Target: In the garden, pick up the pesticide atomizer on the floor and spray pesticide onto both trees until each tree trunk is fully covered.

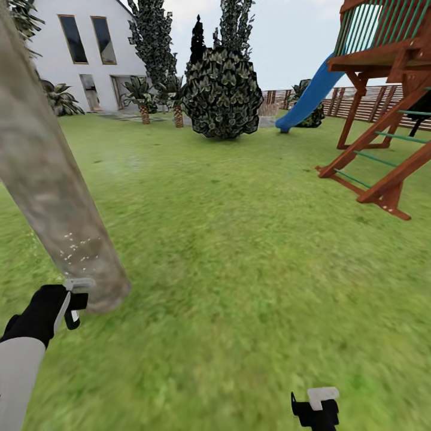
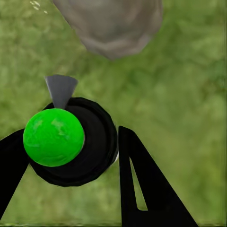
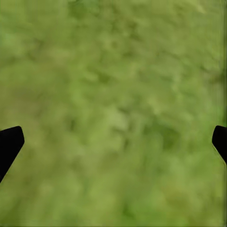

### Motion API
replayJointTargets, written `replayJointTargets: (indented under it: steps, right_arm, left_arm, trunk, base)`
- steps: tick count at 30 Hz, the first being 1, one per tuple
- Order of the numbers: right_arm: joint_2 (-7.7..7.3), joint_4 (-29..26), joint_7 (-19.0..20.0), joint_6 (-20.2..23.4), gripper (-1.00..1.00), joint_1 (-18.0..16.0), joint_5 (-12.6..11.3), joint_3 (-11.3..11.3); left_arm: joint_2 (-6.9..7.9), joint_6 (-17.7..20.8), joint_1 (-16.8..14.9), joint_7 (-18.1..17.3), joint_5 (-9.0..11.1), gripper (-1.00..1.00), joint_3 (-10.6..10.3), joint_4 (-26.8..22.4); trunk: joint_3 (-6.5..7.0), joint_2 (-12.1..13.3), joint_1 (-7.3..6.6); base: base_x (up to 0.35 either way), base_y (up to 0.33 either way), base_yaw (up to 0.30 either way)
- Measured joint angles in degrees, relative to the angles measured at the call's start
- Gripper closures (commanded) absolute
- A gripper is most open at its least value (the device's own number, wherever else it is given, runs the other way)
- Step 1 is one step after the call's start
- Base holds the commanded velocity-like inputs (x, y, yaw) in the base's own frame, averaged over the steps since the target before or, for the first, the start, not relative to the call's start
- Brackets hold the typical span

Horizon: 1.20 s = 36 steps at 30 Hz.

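The step in hand looked like the spraying of the first tree. The left claw (image 1: 73, 302), at the lower left of the head frame, was clamped on the pesticide atomizer (image 2: 71, 142). In the left wrist frame the atomizer sat between the two black fingers (image 2: 142, 184), left of centre: a black round body with a bright green cap (image 2: 53, 137) and a grey nozzle (image 2: 60, 89).

The nozzle pointed up the wrist frame toward the foot of the tree trunk (image 1: 45, 179), which ran as a thick mottled grey-brown column from the upper left of the head frame down to the grass (image 1: 239, 269) just beside the claw. The camera seemed to look down the atomizer's long axis, so the bottle probably stood roughly upright, with the nozzle sticking out sideways at the trunk.

A scatter of pale specks (image 1: 75, 246) showed on the lower trunk, likely spray already landed; most of the bark looked bare. The next move would probably call for triggering again and sweeping the nozzle higher and around the trunk.

The right claw (image 1: 315, 407), at the bottom edge right of centre, was spread wide and held nothing.
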Motion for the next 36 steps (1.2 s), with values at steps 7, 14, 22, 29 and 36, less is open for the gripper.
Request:
replayJointTargets:
  steps: [7,14,22,29,36]
  right_arm:
    - [0.05,0.01,0.02,0.01,-1.00,-0.01,-0.01,0.00]
    - [0.06,0.00,0.00,-0.01,-1.00,0.00,0.00,0.01]
    - [0.04,0.00,-0.01,-0.01,-1.00,0.00,0.00,0.02]
    - [0.05,0.00,0.00,0.00,-1.00,0.00,0.00,0.02]
    - [0.06,0.02,0.00,0.00,-1.00,-0.01,0.00,0.01]
  left_arm:
    - [-0.25,-0.29,3.85,3.55,0.15,1.00,0.38,0.27]
    - [-1.43,-0.35,3.99,3.85,0.61,1.00,0.34,0.31]
    - [-1.96,-0.36,3.98,3.99,0.39,1.00,0.54,-0.15]
    - [-1.93,-0.34,3.98,4.01,0.29,1.00,0.74,-0.44]
    - [-1.87,-0.33,4.00,4.09,0.31,1.00,0.80,-0.60]
  trunk:
    - [0.00,0.00,0.02]
    - [0.00,0.00,0.01]
    - [0.00,0.00,0.01]
    - [0.01,0.00,0.00]
    - [0.01,0.00,0.00]
  base:
    - [0.093,-0.064,0.261]
    - [0.058,-0.168,0.103]
    - [0.093,-0.263,0.001]
    - [0.218,-0.197,0.000]
    - [0.234,-0.183,0.157]
